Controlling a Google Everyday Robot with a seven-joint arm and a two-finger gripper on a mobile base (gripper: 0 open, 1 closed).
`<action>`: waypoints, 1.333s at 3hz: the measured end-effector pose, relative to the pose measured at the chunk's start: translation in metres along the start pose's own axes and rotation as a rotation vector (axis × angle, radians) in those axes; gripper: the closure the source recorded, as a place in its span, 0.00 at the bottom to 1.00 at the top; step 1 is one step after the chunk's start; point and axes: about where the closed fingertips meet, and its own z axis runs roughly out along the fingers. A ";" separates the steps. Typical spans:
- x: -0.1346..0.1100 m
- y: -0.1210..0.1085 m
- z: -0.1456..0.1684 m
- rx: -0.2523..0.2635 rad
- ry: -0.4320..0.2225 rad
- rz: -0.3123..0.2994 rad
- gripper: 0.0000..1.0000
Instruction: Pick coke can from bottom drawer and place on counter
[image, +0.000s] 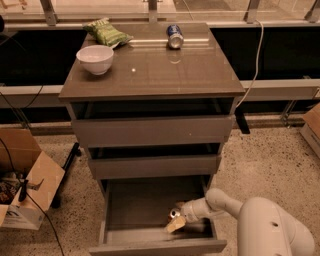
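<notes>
The bottom drawer (131, 202) is pulled open below the two upper drawers. The coke can (175, 213) stands in its front right part; only its silver top and a bit of dark side show. My gripper (176, 223) reaches into the drawer from the right, right at the can, with its tan tip just in front of and below it. The white arm (220, 201) passes over the drawer's right wall. The counter (165, 72) is the glossy grey-brown top of the cabinet.
On the counter stand a white bowl (95, 59) at the left, a green snack bag (106, 33) at the back left and a blue-and-silver can (174, 36) lying at the back. An open cardboard box (25, 175) sits on the floor left of the cabinet. A white cable (257, 55) hangs at the right.
</notes>
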 end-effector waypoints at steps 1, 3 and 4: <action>-0.002 0.001 0.011 -0.028 -0.010 0.012 0.14; 0.005 -0.002 0.013 -0.033 -0.016 0.056 0.60; -0.006 0.000 -0.006 -0.020 -0.047 0.065 0.83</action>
